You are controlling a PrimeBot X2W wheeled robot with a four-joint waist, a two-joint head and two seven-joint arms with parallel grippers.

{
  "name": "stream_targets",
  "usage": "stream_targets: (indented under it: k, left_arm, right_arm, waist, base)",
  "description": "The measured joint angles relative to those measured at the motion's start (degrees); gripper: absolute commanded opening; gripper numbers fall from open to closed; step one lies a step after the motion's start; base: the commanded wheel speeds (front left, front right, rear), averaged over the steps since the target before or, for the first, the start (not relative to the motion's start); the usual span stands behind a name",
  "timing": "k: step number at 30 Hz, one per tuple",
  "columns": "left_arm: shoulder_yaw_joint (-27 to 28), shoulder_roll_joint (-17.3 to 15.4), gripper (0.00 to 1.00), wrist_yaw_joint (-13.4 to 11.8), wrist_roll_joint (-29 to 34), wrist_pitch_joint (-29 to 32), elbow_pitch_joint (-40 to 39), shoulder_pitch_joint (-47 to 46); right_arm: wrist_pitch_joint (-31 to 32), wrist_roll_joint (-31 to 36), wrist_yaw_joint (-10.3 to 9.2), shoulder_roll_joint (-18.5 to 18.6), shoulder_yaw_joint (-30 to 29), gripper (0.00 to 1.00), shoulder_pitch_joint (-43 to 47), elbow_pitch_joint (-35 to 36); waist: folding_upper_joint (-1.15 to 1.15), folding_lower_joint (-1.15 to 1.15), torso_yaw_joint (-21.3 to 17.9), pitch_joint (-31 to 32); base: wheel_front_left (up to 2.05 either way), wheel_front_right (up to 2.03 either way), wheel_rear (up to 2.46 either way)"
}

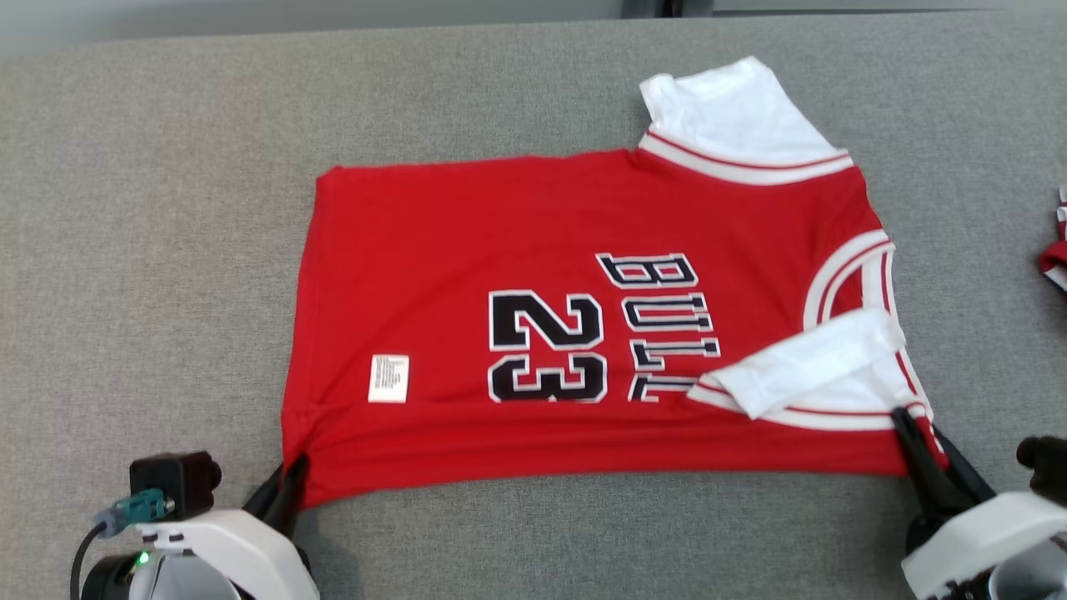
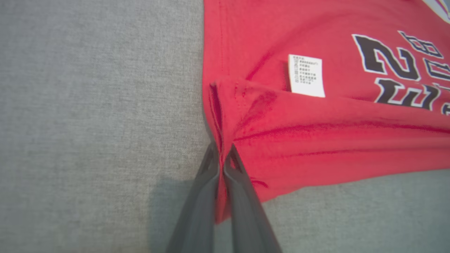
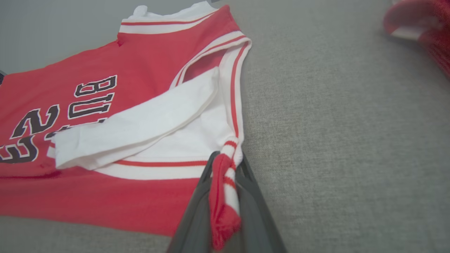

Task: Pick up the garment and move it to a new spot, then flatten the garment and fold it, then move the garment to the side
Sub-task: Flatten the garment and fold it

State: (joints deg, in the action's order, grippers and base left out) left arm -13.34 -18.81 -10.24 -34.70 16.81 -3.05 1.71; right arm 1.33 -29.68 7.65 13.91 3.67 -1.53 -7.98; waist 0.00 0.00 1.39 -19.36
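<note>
The left gripper (image 1: 293, 487) pinches the red jersey (image 1: 450, 242) at lower left; the right gripper (image 1: 909, 429) pinches its lower right corner.

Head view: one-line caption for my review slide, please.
The left tool and right tool each pinch a near corner of the red jersey, spread on the grey surface.

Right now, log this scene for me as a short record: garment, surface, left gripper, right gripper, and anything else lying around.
garment: red basketball jersey with white sleeves, spread out, number side up
surface: grey fabric-covered surface
left side: left gripper shut on the jersey's near hem corner
right side: right gripper shut on the striped trim at the near shoulder end
detail: white care label showing near the hem
other: red-and-white cloth at the right edge, apart from the jersey
</note>
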Motion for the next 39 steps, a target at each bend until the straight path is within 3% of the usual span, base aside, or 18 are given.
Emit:
stream_targets:
  k: [8,9,10,11,15,20,26,32,39]
  left_arm:
    - [0.4,-0.7,0.0,-1.9,-1.7,3.1,-5.6,5.6]
    - [0.4,-0.7,0.16,-2.0,-1.4,2.6,-5.6,5.5]
    - [0.3,-0.6,0.95,-2.0,-1.2,2.3,-5.4,5.4]
    - [0.0,-0.4,1.0,-1.9,-1.2,2.2,-5.1,5.3]
    - [0.7,1.1,1.0,-2.2,-0.9,-1.2,-4.2,4.3]
    - [2.5,3.4,1.0,-2.6,0.6,-9.7,-3.5,1.9]
    - [1.7,3.2,1.0,-3.8,8.5,-18.5,-4.2,-3.4]
    - [-0.3,2.0,1.0,-4.4,12.9,-19.9,-4.1,-6.0]
    - [-1.6,2.1,1.0,-4.6,13.8,-19.6,-3.5,-6.7]
  right_arm:
    - [4.8,2.1,-0.13,-3.8,-3.6,0.0,7.9,6.1]
    - [4.9,2.5,-0.14,-4.1,-3.8,0.22,8.0,6.4]
    - [5.0,2.5,-0.14,-4.5,-3.9,0.67,8.0,6.6]
    - [4.9,2.8,-0.14,-4.7,-4.2,1.0,8.0,6.6]
    - [3.7,4.2,-0.16,-5.2,-5.5,1.0,7.8,6.9]
    - [-1.6,6.5,-0.16,-6.2,-7.9,1.0,5.4,9.0]
    - [-6.6,10.8,-0.16,-7.2,-8.1,1.0,1.9,14.4]
    - [-6.4,13.7,-0.16,-7.8,-6.6,1.0,2.2,17.3]
    - [-5.5,13.7,-0.16,-8.4,-6.4,1.0,3.2,18.2]
  waist:
    - [0.0,0.0,0.1,1.9]
    - [0.0,0.0,0.1,2.0]
    - [0.0,0.0,0.1,2.2]
    - [0.0,0.0,0.1,2.3]
    - [0.0,0.0,-0.1,2.7]
    - [0.0,0.0,-0.6,3.4]
    - [0.0,0.0,-0.7,5.1]
    - [0.0,0.0,0.0,5.9]
    - [0.0,0.0,-0.3,6.1]
  base:
    - [0.0,0.0,0.0]
    - [0.0,0.0,0.0]
    - [0.0,0.0,0.0]
    - [0.0,0.0,0.0]
    - [0.0,0.0,0.0]
    - [0.0,0.0,0.0]
    - [0.0,0.0,0.0]
    - [0.0,0.0,0.0]
    - [0.0,0.0,0.0]
